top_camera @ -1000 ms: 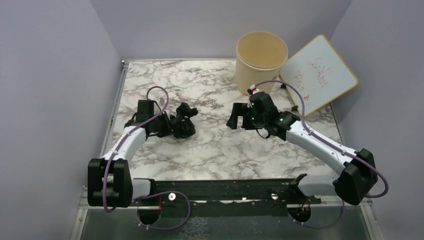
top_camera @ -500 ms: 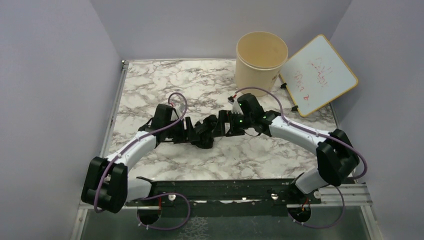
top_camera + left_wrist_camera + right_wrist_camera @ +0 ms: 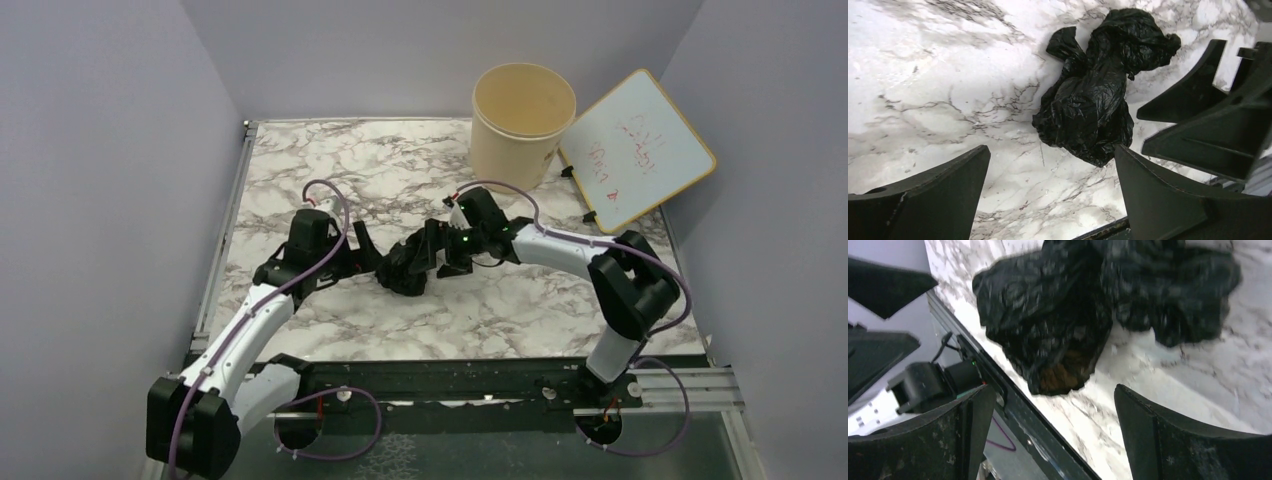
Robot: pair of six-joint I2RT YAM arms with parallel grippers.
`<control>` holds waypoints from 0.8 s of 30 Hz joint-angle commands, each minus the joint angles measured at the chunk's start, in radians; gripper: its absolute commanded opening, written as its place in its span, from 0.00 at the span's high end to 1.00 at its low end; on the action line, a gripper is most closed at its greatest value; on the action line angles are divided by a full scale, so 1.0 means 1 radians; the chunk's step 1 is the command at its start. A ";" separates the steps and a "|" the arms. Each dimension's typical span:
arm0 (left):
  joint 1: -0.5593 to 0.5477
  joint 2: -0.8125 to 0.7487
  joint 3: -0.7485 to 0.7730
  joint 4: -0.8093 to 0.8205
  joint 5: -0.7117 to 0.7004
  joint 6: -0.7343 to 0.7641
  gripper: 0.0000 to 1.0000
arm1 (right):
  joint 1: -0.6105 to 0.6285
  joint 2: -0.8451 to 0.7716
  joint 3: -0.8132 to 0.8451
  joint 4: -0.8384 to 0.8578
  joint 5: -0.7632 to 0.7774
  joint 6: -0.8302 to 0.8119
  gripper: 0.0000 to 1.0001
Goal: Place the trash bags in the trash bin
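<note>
Because both arms reach in from the near edge toward one spot, the grippers face each other across the bag, which lies crumpled near the middle of the table. At the bag's 9 o'clock, the left gripper has its jaws spread wide with nothing between them. Its wrist view shows the bag free on the marble ahead of the fingers, touching neither. At the bag's 3 o'clock, the right gripper is equally wide and holds nothing. From its wrist camera the bag lies just beyond the fingertips, so the fingers look set to straddle it.

The layout suggests why: the right arm is on the bin's side, so it is better placed to carry. The next move would be for the right jaws to come down around the bulk of the bag and close. They need to gather enough thin plastic that no loose fold slips out.

Farther back, at 1 o'clock from the bag, the bin stands upright and open-mouthed, well apart from it. A whiteboard leans just beside the bin at its 3 o'clock, and a wide swing could knock it.
</note>
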 commanded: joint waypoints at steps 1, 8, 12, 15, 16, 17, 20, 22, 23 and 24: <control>-0.001 -0.088 -0.002 -0.038 -0.147 -0.049 0.01 | 0.024 0.107 0.098 0.066 0.028 0.056 0.10; 0.004 -0.109 0.013 -0.129 -0.306 -0.141 0.01 | 0.038 0.131 0.133 -0.012 0.121 -0.006 0.53; 0.004 -0.102 0.024 -0.184 -0.443 -0.245 0.01 | 0.037 0.113 0.090 -0.008 0.108 -0.012 0.67; 0.018 -0.102 0.036 -0.199 -0.404 -0.277 0.01 | 0.037 0.106 0.041 0.039 0.069 0.016 0.75; 0.028 -0.096 0.038 -0.194 -0.373 -0.282 0.01 | 0.037 0.103 0.026 0.054 0.059 0.023 0.78; 0.038 -0.085 0.040 -0.186 -0.336 -0.276 0.01 | 0.037 0.098 0.011 0.065 0.049 0.025 0.81; 0.054 -0.055 0.021 -0.120 -0.207 -0.197 0.01 | 0.037 0.082 -0.018 0.077 -0.001 -0.014 0.88; 0.057 -0.066 -0.007 -0.091 -0.178 -0.211 0.01 | 0.037 0.079 -0.013 0.029 -0.030 -0.054 0.95; 0.060 -0.081 -0.026 -0.067 -0.148 -0.215 0.01 | 0.037 0.078 -0.006 -0.018 -0.040 -0.071 0.96; 0.061 -0.098 -0.043 -0.027 -0.103 -0.207 0.01 | 0.037 0.073 -0.003 -0.043 -0.039 -0.085 0.96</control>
